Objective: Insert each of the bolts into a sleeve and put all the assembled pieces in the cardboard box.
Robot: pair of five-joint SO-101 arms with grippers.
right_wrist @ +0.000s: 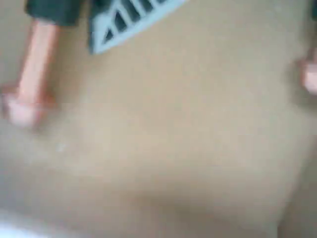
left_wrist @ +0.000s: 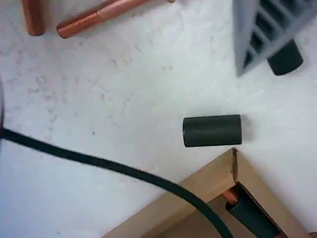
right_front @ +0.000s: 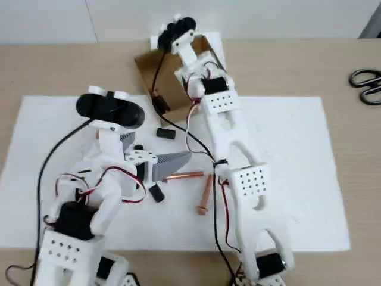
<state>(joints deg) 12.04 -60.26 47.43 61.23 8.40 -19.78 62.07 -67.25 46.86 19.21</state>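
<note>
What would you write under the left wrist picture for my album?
A black sleeve lies on white paper beside the cardboard box, two copper bolts farther off.

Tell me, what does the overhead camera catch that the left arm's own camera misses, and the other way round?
Overhead adds: scissors lying on the bare wooden table, off the sheet. Left wrist camera adds: a closer look at the bolt already pushed into a sleeve, lying inside the box by its corner. Both share: two loose copper bolts, a loose black sleeve beside the cardboard box, and the white sheet under them.
</note>
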